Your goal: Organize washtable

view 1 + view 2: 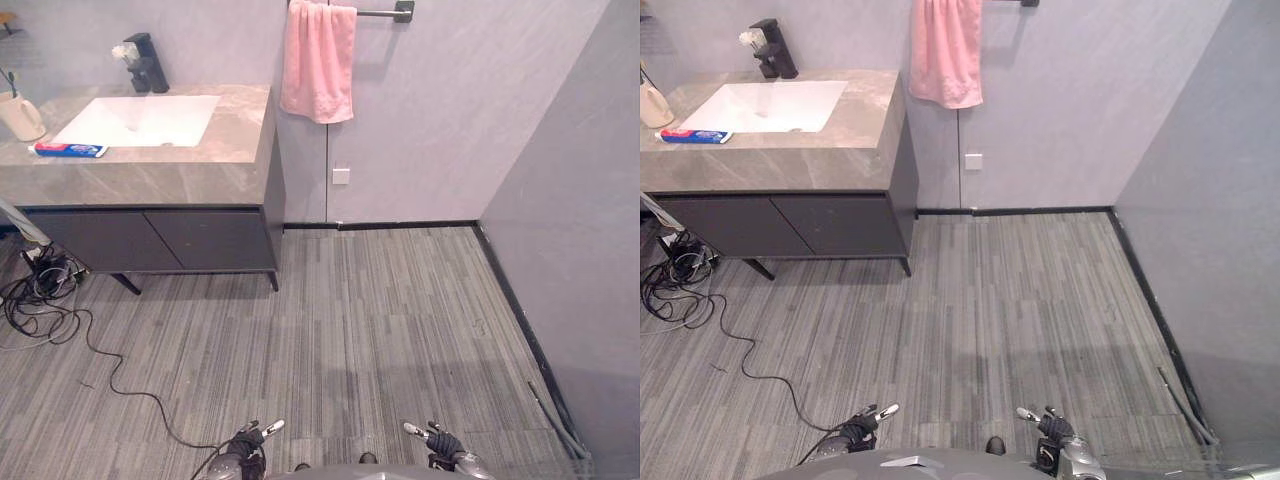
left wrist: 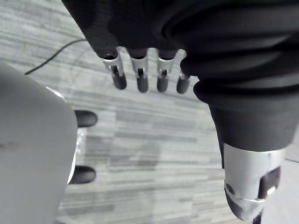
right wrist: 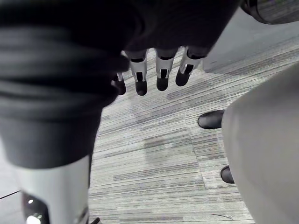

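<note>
- Left wrist view: the left hand [image 2: 140,78] hangs over the striped floor [image 2: 154,140], fingers straight and loosely spread, holding nothing.
- The right hand [image 3: 162,74] hangs the same way in its own wrist view, fingers relaxed and empty.
- In the left eye view both hands sit low at the near edge, well apart from the washstand.
- The tabletop [image 1: 200,170] stands far ahead and to the left, carrying a white sink [image 1: 140,120] and a black faucet [image 1: 146,62].
- A toothpaste tube [image 1: 68,150] lies flat just in front of the sink's left corner. A cream cup [image 1: 20,117] stands near it at the left edge, holding what looks like a toothbrush [image 1: 10,82].
- A pink towel [image 1: 318,60] hangs on the wall to the right of the tabletop.
- Likely risk: nothing is within reach, so the robot must walk over first. Stopping short or at a bad angle would force a stretched reach.
- A stretched, sweeping reach could nudge the tube off the front edge or tip the cup.
</note>
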You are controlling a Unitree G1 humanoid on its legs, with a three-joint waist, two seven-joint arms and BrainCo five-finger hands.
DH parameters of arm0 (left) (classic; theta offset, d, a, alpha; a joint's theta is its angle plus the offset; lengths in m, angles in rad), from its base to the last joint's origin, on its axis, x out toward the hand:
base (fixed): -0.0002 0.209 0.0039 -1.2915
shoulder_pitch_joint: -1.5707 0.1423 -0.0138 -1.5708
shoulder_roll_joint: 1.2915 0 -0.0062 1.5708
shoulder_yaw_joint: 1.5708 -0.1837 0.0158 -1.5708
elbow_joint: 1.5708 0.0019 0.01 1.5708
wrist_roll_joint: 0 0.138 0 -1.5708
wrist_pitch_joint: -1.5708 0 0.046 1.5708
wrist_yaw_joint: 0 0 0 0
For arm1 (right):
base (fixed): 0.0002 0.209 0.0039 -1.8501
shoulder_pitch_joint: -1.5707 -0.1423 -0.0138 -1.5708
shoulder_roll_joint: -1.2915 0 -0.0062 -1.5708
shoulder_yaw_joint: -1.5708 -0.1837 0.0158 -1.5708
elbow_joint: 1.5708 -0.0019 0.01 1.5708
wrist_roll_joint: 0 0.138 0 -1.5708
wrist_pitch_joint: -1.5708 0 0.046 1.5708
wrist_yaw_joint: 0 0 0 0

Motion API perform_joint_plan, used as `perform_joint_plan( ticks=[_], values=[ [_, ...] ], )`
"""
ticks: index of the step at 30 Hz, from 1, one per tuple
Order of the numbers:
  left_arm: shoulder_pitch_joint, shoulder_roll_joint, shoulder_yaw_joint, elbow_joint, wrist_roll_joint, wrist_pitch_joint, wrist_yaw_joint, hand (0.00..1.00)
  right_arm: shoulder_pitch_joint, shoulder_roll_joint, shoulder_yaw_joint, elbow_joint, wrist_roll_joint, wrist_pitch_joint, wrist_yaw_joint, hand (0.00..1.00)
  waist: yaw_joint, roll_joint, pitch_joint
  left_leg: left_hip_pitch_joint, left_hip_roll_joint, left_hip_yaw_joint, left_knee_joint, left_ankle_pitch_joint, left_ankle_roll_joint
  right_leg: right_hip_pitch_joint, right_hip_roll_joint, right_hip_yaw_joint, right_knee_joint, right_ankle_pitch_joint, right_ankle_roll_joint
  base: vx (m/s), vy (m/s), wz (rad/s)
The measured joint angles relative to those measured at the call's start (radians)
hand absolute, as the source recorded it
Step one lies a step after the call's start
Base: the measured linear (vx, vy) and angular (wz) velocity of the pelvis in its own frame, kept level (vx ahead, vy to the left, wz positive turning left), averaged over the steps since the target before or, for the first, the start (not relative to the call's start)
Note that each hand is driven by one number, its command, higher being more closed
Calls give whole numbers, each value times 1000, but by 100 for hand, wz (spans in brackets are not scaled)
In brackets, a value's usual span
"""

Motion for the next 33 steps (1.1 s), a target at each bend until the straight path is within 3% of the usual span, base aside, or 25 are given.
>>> perform_joint_plan(
  ticks=[12, 33],
  values=[
    [-4, -5, 17, 10, 39, -1, 7, 0, -2, -1, 0, -1, 0, 0, 0, 0, 0, 9, 4, 13, 0, 4, 5, -5, -8, 18, 1, -2, -9, 2, -2, 37, -2, 0],
    [-5, -5, 36, 33, -33, -4, 6, 0, 2, -5, 1, -1, 38, -1, -7, 0, 1, 12, 6, 11, 1, 19, 4, -7, -7, 14, 2, 5, -10, 2, -3, -4, 1, -1]
  ],
)
